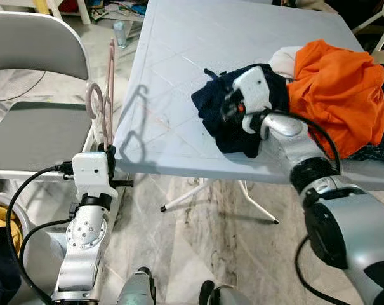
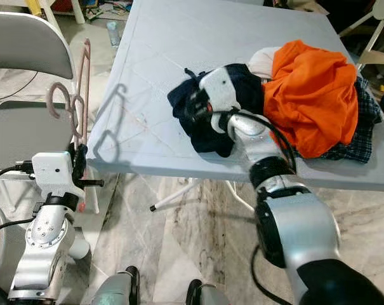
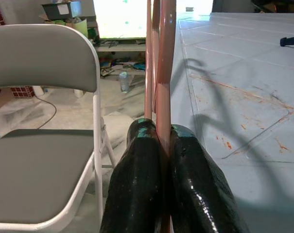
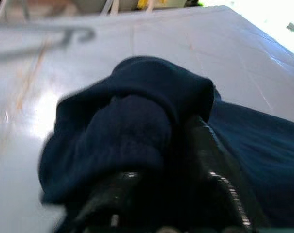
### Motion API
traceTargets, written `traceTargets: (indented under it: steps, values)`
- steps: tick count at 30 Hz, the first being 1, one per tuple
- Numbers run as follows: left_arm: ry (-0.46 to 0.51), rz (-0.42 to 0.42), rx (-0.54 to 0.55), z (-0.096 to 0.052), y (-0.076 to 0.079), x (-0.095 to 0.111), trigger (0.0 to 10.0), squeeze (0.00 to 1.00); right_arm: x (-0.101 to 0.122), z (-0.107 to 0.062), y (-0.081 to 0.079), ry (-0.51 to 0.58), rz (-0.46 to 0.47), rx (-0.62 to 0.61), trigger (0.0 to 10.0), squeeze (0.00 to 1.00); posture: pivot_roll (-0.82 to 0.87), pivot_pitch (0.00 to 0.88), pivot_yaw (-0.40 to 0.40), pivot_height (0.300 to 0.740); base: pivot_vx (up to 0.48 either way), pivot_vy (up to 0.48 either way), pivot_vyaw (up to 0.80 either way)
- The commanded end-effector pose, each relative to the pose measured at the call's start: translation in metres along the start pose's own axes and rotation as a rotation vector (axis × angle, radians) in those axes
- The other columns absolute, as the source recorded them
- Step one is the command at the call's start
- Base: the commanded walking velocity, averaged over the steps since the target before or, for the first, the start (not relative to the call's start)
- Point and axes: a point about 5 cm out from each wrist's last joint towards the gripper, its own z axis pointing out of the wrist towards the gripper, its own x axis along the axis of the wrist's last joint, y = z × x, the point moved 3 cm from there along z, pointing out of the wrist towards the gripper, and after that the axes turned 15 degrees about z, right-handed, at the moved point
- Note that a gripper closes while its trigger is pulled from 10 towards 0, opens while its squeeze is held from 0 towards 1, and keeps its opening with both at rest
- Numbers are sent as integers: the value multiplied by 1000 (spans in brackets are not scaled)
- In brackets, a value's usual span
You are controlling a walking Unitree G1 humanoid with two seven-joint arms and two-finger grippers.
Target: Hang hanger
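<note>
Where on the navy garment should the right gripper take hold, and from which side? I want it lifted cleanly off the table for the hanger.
Probably the raised fold at the near-left edge of the navy garment, coming from the robot's side. That edge bunches up off the table, clear of the orange garment on its far side. The right gripper is already buried in that fold.

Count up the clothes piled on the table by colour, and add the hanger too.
Navy garment: 1, the right gripper shut on it
Orange garment: 1
Dark checked garment: 1
Cream or white garment: 1
Pink hanger: 1, held by the left gripper beside the table
Total: 5
</note>
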Motion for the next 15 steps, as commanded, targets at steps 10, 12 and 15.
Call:
traceTargets:
  steps: [10,12,15]
  values:
    - [7,-26,-56,5,15,1,10000,0,-28,-25,18,-93,-182,-43,10000,1000,255,188,-74,740,0,0,0]
    - [6,-27,-58,6,15,0,10000,0,-28,-28,22,-85,-227,-75,10000,1000,251,187,-74,740,0,0,0]
    - [5,-29,-63,6,17,-1,10000,0,-29,-33,26,-80,-243,-95,10000,1000,246,185,-73,740,0,0,0]
